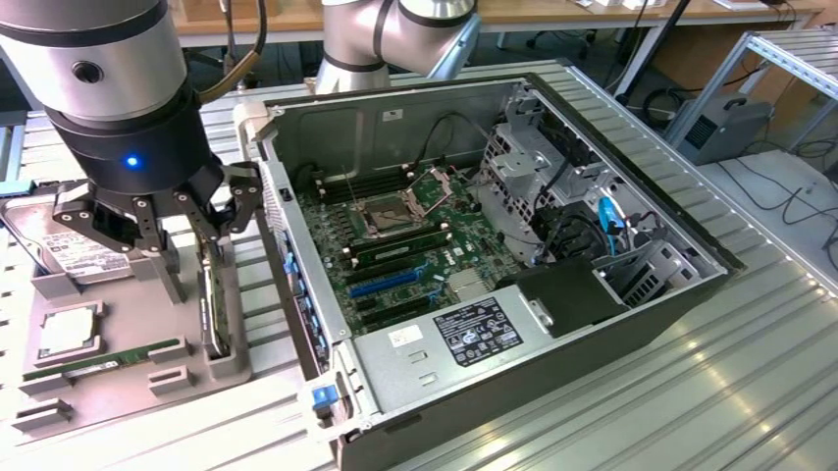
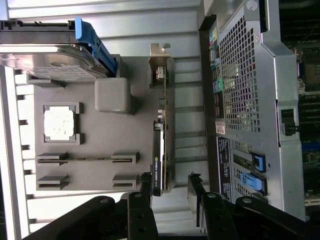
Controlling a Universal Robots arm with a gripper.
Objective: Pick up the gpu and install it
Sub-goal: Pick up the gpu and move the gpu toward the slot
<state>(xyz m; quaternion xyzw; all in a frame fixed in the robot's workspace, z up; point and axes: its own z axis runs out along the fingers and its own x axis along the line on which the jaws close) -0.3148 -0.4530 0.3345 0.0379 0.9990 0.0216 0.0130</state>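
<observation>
The gripper (image 2: 169, 186) is right at the card, jaws partly open with nothing between them gripped. From the wrist view, one of its fingers (image 2: 145, 190) sits just beside the near end of the gpu (image 2: 160, 140) and the other stands off on the side toward the computer case (image 1: 392, 123). So the jaws line up across the card's thin edge without pinching it. I can't tell whether the tips are down past the top edge or just above it.

The gpu stands on edge in the gray parts tray (image 2: 130, 145), in the row nearest the case and just outside the case wall. Its silver bracket (image 2: 160, 62) is at the end away from the fingers.

On progress, I'd call this still early. The approach looks made, but the grasp isn't. The card is seated in its tray slot, not lifted and not tilted.

Inside the case, the motherboard (image 1: 419, 235) lies bare, and the blue expansion slot (image 1: 384, 282) is empty, with no card in it. The pickup, the carry into the case and the seating are all left to do.

Farther from the case than the gpu, the other parts sit untouched in the tray. These are the hard drive (image 2: 50, 60), the processor chip (image 2: 59, 123) in its square pocket, and the memory stick (image 2: 87, 160) lying in its cradle.
</observation>
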